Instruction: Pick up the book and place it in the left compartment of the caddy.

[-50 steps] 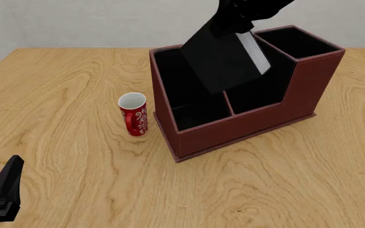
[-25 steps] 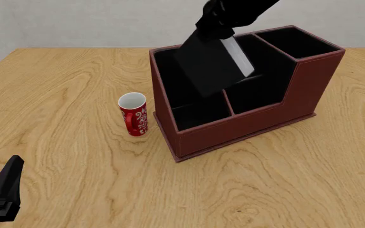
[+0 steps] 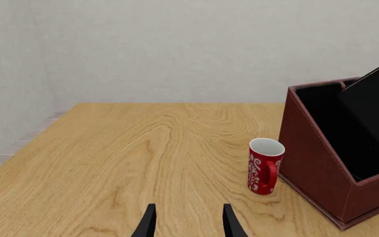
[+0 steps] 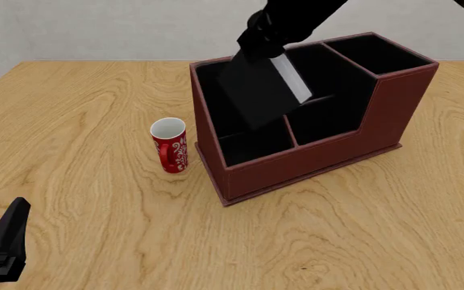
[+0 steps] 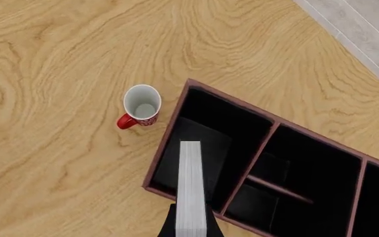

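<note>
My left hand [image 4: 2, 244] rests low at the near left corner of the worktop [image 4: 79, 199], its fingers [image 3: 148, 224] apart and holding nothing. It has no part in this step, I think.

Further out, the red mug [image 4: 169, 145] stands upright just beside the caddy [image 4: 313, 160], at about 9 o'clock from it, not touching.

My right hand [image 4: 266, 37] is closed on the top of the book [image 4: 260, 90] and holds it in the air, tilted, over the caddy. From the right wrist camera the white page edge [image 5: 191, 185] lines up over the left compartment [image 5: 203, 113], the long black section nearest the mug. The lower corner of the book seems already inside the opening, but I cannot tell if it touches the floor or a wall.

So the pick is done and the carry is nearly done. What is left, in my judgement: lower the book into this compartment, release, and pull the hand away.
</note>
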`<move>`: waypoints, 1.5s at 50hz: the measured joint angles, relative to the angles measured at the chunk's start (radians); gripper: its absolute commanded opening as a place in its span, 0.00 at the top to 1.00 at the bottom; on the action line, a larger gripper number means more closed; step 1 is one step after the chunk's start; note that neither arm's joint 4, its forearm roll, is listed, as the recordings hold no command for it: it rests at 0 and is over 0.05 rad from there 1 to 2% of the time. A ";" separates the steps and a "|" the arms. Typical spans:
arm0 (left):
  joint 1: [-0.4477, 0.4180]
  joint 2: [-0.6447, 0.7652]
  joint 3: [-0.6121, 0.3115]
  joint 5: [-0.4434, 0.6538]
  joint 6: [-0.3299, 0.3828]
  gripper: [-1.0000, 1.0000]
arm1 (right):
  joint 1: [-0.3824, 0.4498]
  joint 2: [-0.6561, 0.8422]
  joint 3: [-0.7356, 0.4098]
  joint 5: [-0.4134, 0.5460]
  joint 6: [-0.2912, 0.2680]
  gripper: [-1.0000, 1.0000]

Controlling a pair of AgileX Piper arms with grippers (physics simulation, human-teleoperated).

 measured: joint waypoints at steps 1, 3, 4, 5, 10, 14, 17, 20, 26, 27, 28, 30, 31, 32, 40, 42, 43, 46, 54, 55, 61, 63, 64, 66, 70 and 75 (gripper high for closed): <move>0.000 0.000 0.000 0.000 0.000 0.00 | 0.001 0.002 -0.001 0.000 0.002 1.00; 0.000 0.000 0.000 0.000 0.000 0.00 | 0.002 0.007 -0.003 0.000 0.006 1.00; 0.000 0.000 0.000 0.000 0.000 0.00 | 0.003 0.009 -0.003 0.000 0.008 1.00; 0.000 0.000 0.000 0.000 0.000 0.00 | 0.003 0.011 -0.004 0.000 0.009 1.00; 0.000 0.000 0.000 0.000 0.000 0.00 | 0.005 0.019 -0.006 0.000 0.018 1.00; 0.000 0.000 0.000 0.000 0.000 0.00 | 0.008 0.024 -0.007 0.000 0.025 1.00; 0.000 0.000 0.000 0.000 0.000 0.00 | 0.010 0.028 -0.008 0.000 0.030 1.00; 0.000 0.000 0.000 0.000 0.000 0.00 | 0.012 0.031 -0.009 0.000 0.034 1.00; 0.000 0.000 0.000 0.000 0.000 0.00 | 0.013 0.039 -0.012 0.000 0.041 1.00; 0.000 0.000 0.000 0.000 0.000 0.00 | 0.013 0.040 -0.014 0.000 0.042 1.00; 0.000 0.000 0.000 0.000 0.000 0.00 | 0.013 0.041 -0.015 0.000 0.043 1.00; 0.000 0.000 0.000 0.000 0.000 0.00 | 0.011 0.045 -0.017 0.000 0.044 1.00; 0.000 0.000 0.000 0.000 0.000 0.00 | 0.010 0.046 -0.019 0.000 0.044 1.00; 0.000 0.000 0.000 0.000 0.000 0.00 | 0.007 0.048 -0.021 0.000 0.043 1.00; 0.000 0.000 0.000 0.000 0.000 0.00 | -0.014 0.061 -0.032 0.000 0.040 1.00; 0.000 0.000 0.000 0.000 0.000 0.00 | -0.020 0.065 -0.036 0.000 0.039 1.00; 0.000 0.000 0.000 0.000 0.000 0.00 | -0.022 0.067 -0.038 0.000 0.039 1.00; 0.000 0.000 0.000 0.000 0.000 0.00 | -0.029 0.076 -0.045 0.000 0.038 1.00; 0.000 0.000 0.000 0.000 0.000 0.00 | -0.038 0.095 -0.041 -0.014 0.043 1.00; 0.000 0.000 0.000 0.000 0.000 0.00 | -0.038 0.097 -0.038 -0.018 0.044 1.00; 0.000 0.000 0.000 0.000 0.000 0.00 | -0.038 0.103 -0.014 -0.039 0.051 1.00; 0.000 0.000 0.000 0.000 0.000 0.00 | -0.037 0.104 -0.005 -0.047 0.053 1.00; 0.000 0.000 0.000 0.000 0.000 0.00 | -0.036 0.104 -0.001 -0.050 0.055 1.00; 0.000 0.000 0.000 0.000 0.000 0.00 | -0.035 0.105 0.008 -0.058 0.057 1.00; 0.000 0.000 0.000 0.000 0.000 0.00 | -0.032 0.105 0.028 -0.075 0.063 1.00; 0.000 0.000 0.000 0.000 0.000 0.00 | -0.028 0.105 0.053 -0.095 0.070 1.00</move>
